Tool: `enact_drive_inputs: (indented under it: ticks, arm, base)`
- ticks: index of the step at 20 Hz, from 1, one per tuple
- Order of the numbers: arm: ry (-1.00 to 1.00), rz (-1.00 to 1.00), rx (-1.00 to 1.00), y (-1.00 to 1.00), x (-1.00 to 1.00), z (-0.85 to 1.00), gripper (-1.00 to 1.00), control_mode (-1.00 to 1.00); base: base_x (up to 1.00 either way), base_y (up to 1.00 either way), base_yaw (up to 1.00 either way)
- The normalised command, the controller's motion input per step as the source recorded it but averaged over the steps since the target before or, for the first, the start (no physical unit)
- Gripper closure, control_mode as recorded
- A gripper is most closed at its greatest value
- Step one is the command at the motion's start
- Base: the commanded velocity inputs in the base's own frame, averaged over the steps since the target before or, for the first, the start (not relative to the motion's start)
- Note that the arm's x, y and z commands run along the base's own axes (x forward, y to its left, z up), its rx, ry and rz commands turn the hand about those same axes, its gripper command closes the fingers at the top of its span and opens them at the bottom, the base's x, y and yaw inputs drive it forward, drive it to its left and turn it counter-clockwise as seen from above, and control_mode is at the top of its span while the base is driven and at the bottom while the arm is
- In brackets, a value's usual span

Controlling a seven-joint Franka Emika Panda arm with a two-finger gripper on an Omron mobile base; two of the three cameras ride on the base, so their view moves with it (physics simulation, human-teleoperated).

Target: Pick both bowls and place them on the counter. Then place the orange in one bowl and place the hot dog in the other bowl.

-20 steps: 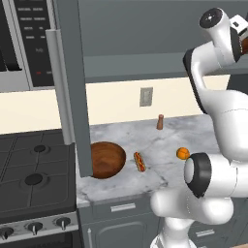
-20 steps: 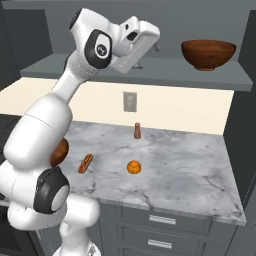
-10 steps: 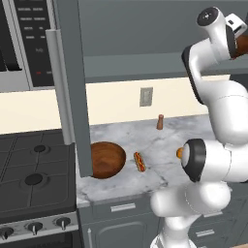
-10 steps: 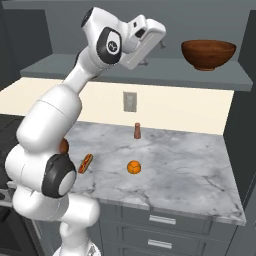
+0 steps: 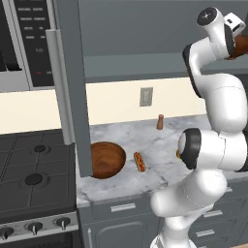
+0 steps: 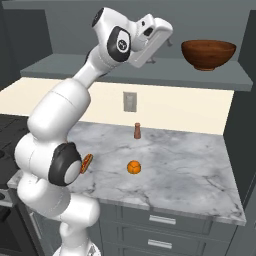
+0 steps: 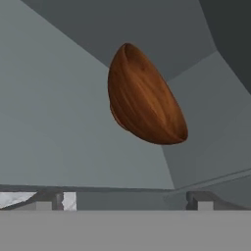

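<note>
Bowls (image 6: 208, 54), round glossy reddish-brown wood

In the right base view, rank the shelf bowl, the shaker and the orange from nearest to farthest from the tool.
1. Shelf bowl: up on the shelf, level with the tool, to its right.
2. Shaker: on the counter near the back wall, below the tool.
3. Orange: on the counter, farther forward.
</note>
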Motion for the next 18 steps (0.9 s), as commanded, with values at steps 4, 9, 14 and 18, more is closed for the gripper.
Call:
enact_drive_inputs:
  ticks: [4, 9, 14, 18]
  arm:
    - [0.01, 0.0, 0.0, -0.2, 0.27, 0.0, -1.0, -1.0]
    - [0.02, 0.0, 0.0, -0.18, 0.29, 0.0, -1.0, -1.0]
    - [0.05, 0.04, 0.0, -0.19, 0.3, 0.0, -1.0, -1.0]
    - [0.05, 0.03, 0.0, -0.18, 0.28, 0.0, -1.0, -1.0]
  base:
    - [0.0, 0.0, 0.0]
    - [0.0, 0.0, 0.0]
    - [0.0, 0.0, 0.0]
    - [0.0, 0.0, 0.0]
